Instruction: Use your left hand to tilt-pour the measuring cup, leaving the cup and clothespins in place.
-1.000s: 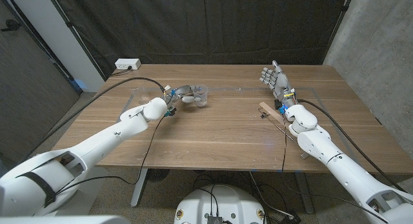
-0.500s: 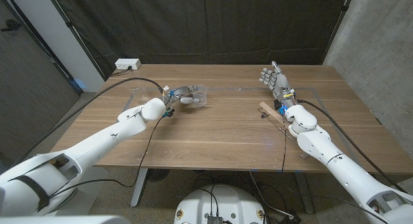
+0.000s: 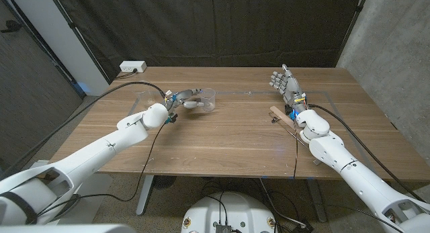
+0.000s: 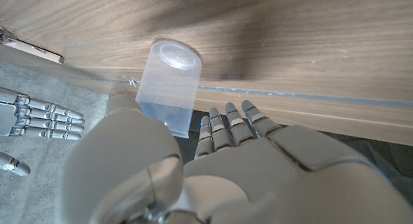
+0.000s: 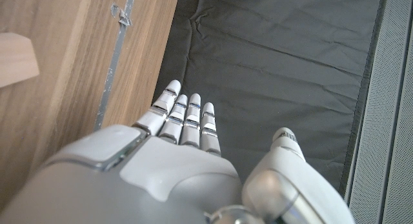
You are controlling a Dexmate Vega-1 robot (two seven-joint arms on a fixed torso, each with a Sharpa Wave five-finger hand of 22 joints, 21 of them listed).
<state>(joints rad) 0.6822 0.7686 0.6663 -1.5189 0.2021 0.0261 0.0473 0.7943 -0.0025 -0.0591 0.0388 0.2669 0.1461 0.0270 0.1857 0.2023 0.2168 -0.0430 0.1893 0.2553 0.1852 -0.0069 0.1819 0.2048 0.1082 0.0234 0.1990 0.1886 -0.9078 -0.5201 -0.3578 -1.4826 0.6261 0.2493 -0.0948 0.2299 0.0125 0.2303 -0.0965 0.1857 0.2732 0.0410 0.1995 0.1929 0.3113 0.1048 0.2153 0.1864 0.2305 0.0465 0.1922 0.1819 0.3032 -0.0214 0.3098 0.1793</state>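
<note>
A clear plastic measuring cup [image 3: 207, 98] stands upright on the table's far left part. My left hand [image 3: 189, 99] is right beside it. In the left wrist view the cup [image 4: 171, 85] sits between the thumb [image 4: 122, 104] and the straight fingers [image 4: 227, 122], with a narrow gap on the fingers' side, so nothing grips it. Wooden clothespins [image 3: 282, 118] lie on the right, just in front of my right wrist. My right hand [image 3: 287, 83] is raised with its fingers spread, and holds nothing.
A thin tape line [image 3: 248, 93] runs across the table between the two hands. A white power strip [image 3: 132, 67] sits at the far left corner, and black cables [image 3: 121, 92] trail along both arms. A dark curtain hangs behind the table.
My left arm has drawn back a little toward the left, and its hand has eased off the cup. The cup has stayed in its place. The right hand has not moved.
</note>
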